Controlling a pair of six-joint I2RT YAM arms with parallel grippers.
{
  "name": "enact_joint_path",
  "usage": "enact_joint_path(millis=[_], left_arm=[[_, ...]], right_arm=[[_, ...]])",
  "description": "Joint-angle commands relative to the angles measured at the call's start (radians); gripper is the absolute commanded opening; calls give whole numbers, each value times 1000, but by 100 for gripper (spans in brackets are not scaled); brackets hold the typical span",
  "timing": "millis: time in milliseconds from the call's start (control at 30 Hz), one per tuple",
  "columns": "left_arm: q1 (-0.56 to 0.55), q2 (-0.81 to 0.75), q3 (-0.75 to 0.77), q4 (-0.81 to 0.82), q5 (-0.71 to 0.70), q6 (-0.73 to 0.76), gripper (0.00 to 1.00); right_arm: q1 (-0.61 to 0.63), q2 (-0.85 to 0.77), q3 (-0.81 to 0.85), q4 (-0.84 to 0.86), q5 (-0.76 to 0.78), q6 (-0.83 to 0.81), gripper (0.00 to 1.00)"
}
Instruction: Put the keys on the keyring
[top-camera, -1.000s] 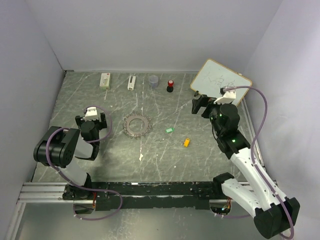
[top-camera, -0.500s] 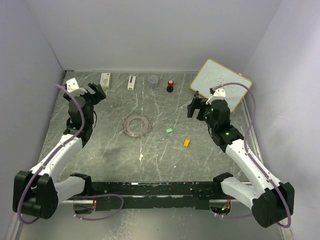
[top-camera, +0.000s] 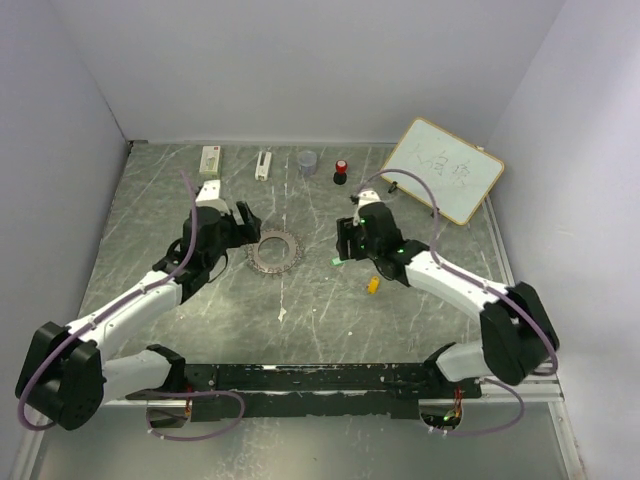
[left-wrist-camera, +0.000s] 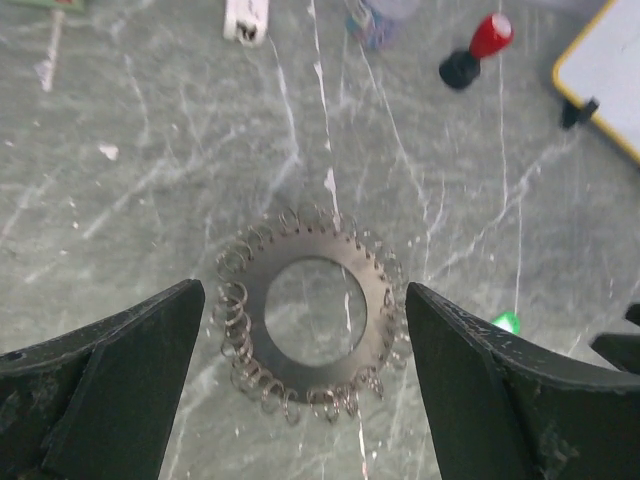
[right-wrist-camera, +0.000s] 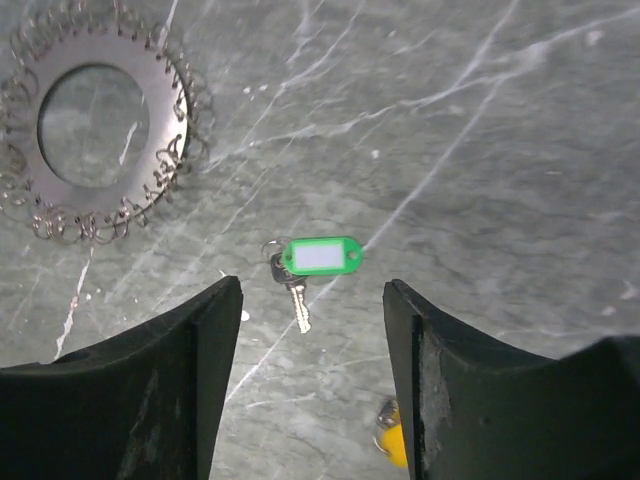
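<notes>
My left arm (top-camera: 135, 305) and right arm (top-camera: 450, 282) wear smooth white shells on the long links, with bulky black housings at the joints. A thin mauve cable (top-camera: 400, 172) loops loosely along each of them. My left end effector (left-wrist-camera: 305, 300) ends in two broad matte-black wedge fingers (left-wrist-camera: 120, 390), faintly scuffed near the edges; my right end effector (right-wrist-camera: 312, 290) carries the same dark, blunt pair

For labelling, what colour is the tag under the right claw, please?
Bright green tag; clearest in the right wrist view.
</notes>
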Motion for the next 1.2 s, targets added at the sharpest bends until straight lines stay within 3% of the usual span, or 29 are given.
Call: enact_joint_path(millis=[0, 367, 767, 900, 1167], left_arm=[[-48, 25, 1, -46, -35, 17, 93], [-95, 44, -23, -61, -73, 48, 84], [-118, 68, -28, -85, -51, 49, 98], [-125, 56, -33, -91, -56, 49, 96], [-127, 53, -29, -132, -101, 34, 92]], right_arm=[[43, 94, 55, 29, 15, -38, 54], [45, 171, 77, 93, -28, -74, 50], [48, 181, 96, 74, -56, -102, 50], [81, 203, 121, 76, -71, -102, 50], [202, 292, 204, 81, -69, -74, 36]])
